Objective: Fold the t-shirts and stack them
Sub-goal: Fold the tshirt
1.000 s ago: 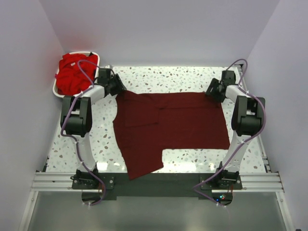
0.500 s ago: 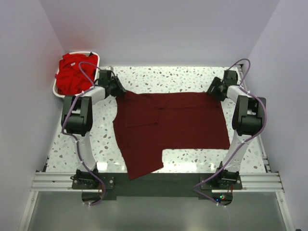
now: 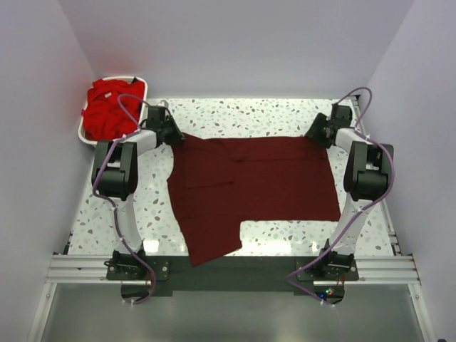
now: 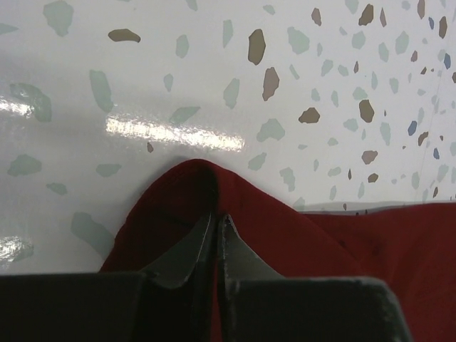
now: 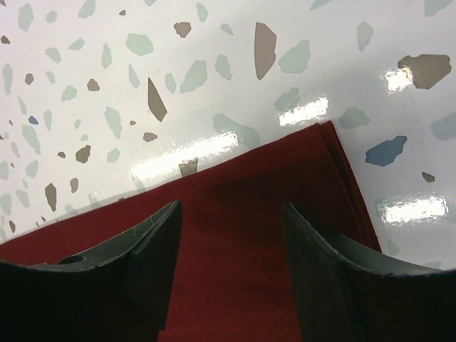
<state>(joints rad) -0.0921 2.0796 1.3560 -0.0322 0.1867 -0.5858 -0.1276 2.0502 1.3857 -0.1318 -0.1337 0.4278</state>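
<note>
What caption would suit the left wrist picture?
Left pincer pinching a corner of the dark maroon t-shirt on the speckled table.

We note maroon t-shirt (image 4: 299,242): matt soft cloth, puckered between left gripper (image 4: 218,216) fingers (image 4: 182,253), smooth dull grey. Tabletop (image 4: 214,64) ahead of fingertips: glossy, speckled. Below right gripper (image 5: 229,208): same matt cloth.
</note>
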